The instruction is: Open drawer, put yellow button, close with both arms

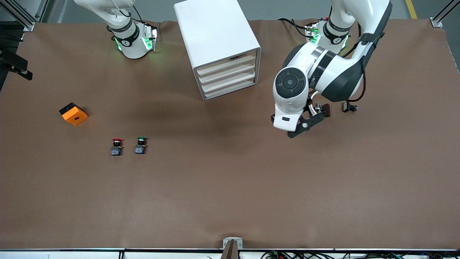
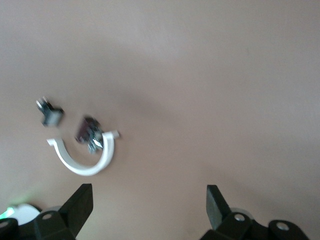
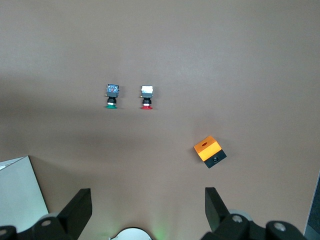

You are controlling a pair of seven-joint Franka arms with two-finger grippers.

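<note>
The white cabinet (image 1: 215,32) stands between the two arm bases. Its topmost drawer (image 1: 226,64) sits level with the three matching drawers below it. The yellow button shows in no view. My left gripper (image 1: 300,129) hangs over bare table beside the cabinet, toward the left arm's end. It is open and empty in the left wrist view (image 2: 148,192). My right gripper is at the left edge of the front view. In the right wrist view (image 3: 147,195) it is open and empty, high over the table.
A red-capped button (image 1: 116,146) (image 3: 146,96) and a green-capped button (image 1: 141,145) (image 3: 111,95) stand side by side. An orange block (image 1: 73,113) (image 3: 210,151) lies toward the right arm's end. Two small dark parts (image 1: 325,109) (image 1: 349,107) lie by the left arm.
</note>
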